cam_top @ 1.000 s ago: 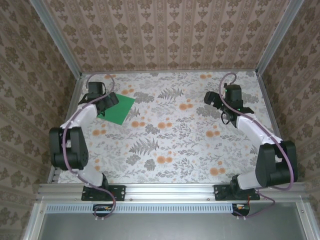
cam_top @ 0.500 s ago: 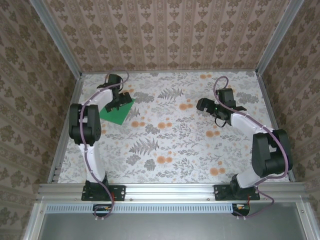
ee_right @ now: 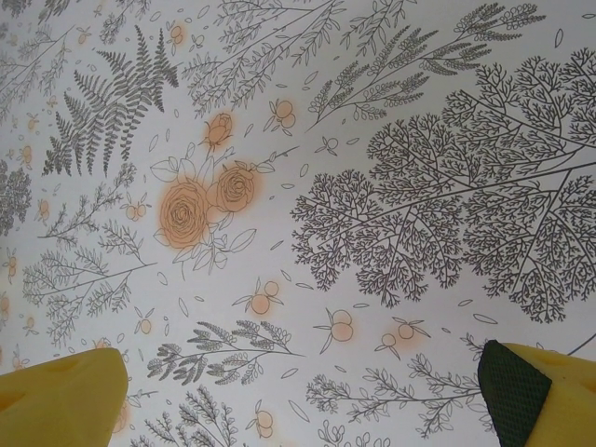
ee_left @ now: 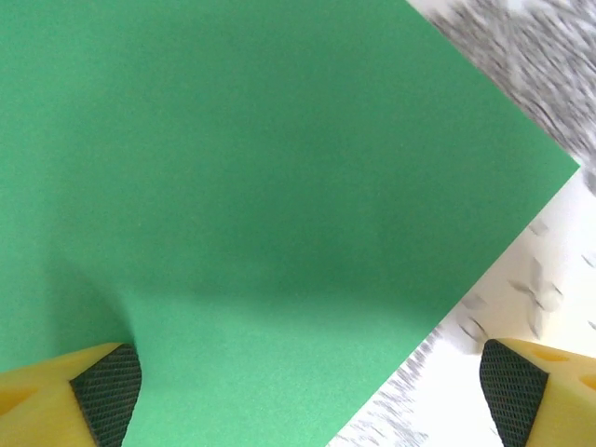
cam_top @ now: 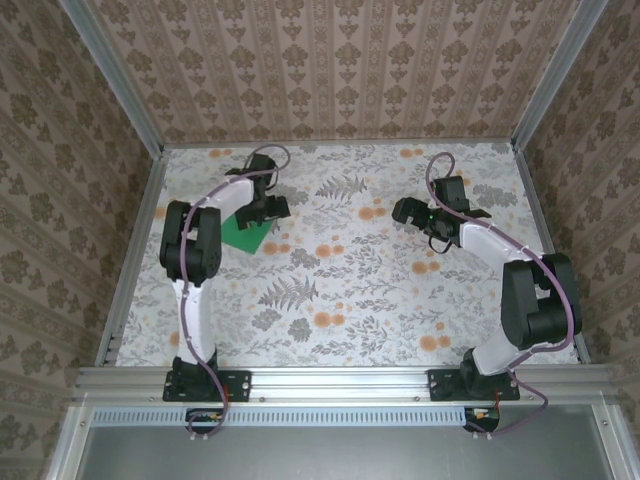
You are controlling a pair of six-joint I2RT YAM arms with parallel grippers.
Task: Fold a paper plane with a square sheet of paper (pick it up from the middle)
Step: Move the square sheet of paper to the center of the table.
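Observation:
The square sheet of paper (cam_top: 243, 236) is bright green and lies flat on the floral table at the back left, partly under my left arm. My left gripper (cam_top: 270, 207) hovers low over the sheet's right part, jaws open. In the left wrist view the green sheet (ee_left: 261, 186) spreads across most of the picture, one corner pointing right. My left gripper (ee_left: 312, 400) straddles its lower edge. The left pad (ee_left: 107, 391) rests against the paper, which buckles slightly beside it. My right gripper (cam_top: 408, 211) is open at the back right, and in its wrist view it (ee_right: 298, 400) holds nothing above bare tabletop.
The floral tabletop (cam_top: 330, 290) is bounded by aluminium rails on the left (cam_top: 135, 250) and right (cam_top: 545, 240), with patterned walls behind. Both arm bases sit at the near edge.
My left arm has swung right and stretched out over the green sheet, covering more of it. The right gripper shifted slightly left, then held still.

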